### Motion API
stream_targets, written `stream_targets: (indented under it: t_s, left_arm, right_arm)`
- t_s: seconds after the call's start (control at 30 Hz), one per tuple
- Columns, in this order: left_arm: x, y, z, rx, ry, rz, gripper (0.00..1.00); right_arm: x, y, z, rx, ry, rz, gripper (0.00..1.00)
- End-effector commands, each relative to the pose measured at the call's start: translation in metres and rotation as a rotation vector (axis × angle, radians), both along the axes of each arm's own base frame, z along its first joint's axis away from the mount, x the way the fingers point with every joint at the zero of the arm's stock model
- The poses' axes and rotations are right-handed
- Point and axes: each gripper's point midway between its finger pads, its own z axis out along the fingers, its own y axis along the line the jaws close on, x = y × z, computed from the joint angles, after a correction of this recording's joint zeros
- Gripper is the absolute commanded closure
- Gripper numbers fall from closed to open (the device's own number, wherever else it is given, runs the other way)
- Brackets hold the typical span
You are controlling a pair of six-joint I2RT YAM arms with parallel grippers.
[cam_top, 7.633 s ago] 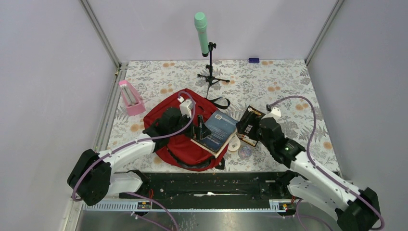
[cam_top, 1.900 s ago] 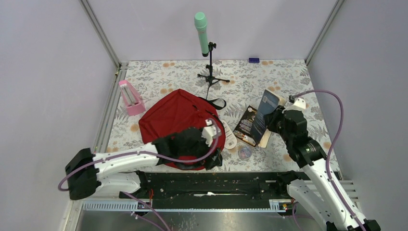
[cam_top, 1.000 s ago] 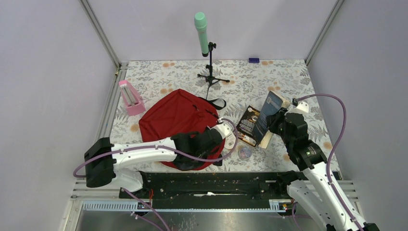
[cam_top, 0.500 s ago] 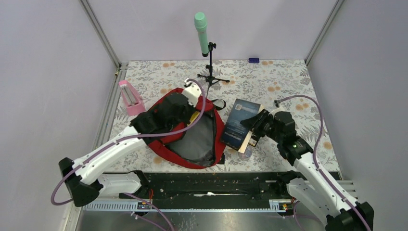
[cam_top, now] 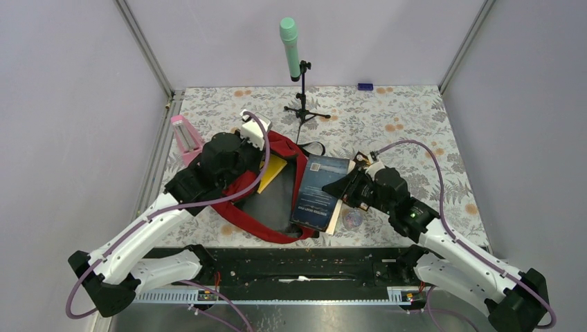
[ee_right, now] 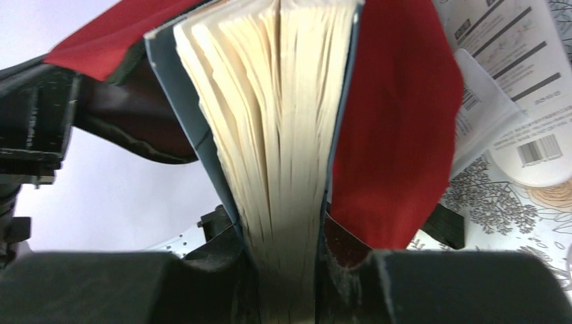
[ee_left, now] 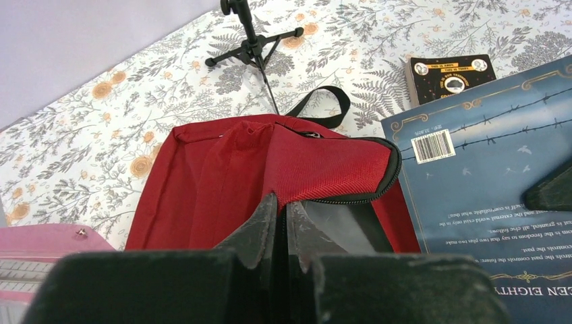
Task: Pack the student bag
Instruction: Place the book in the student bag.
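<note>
The left end effector (ee_left: 282, 212) is clamped shut on the red upper flap of the student bag (cam_top: 287, 149), which lies on the floral surface (cam_top: 415, 117) left of centre. It has drawn that flap further up and to the far left than a moment ago, so the mouth gapes wider. The grey lining (cam_top: 266, 204) and a yellow item (cam_top: 274, 171) inside now show.

The right end effector (ee_right: 287, 260) grips the blue book (cam_top: 318, 190) by its page edge. It has swung the book leftward from beside the bag, so its left edge now overlaps the bag's right rim.

By this judgement the insertion is under way but unfinished, as most of the book lies outside the opening. A small black book (ee_left: 450, 75) and a white packet (ee_right: 512, 81) are on the surface to the right, apparently unpacked.
</note>
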Motion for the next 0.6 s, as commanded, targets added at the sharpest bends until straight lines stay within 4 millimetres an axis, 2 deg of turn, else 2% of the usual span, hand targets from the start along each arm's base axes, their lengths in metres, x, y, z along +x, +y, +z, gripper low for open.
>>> stream_targets:
  t_s: [0.0,0.13,0.23,0.4,0.57]
  left_arm:
    - [0.002,-0.012,0.035,-0.119,-0.109,-0.051,1.0]
    - [0.006,-0.012,0.027,-0.128,-0.076,-0.035,1.0]
    - [0.006,-0.013,0.027,-0.144,-0.074,-0.042,1.0]
    - [0.01,-0.004,0.027,-0.169,-0.08,0.014,1.0]
    - [0.014,0.005,0.029,-0.198,-0.073,0.059,1.0]
  right_arm:
    - [0.011,0.009,0.098,0.226,-0.203,-0.078,1.0]
    - [0.015,0.011,0.107,0.225,-0.25,-0.136,1.0]
    - [0.014,0.029,0.107,0.247,-0.244,-0.113,1.0]
    - [0.005,0.067,0.089,0.215,-0.193,-0.033,1.0]
    - [-0.002,0.083,0.074,0.202,-0.147,-0.006,1.0]
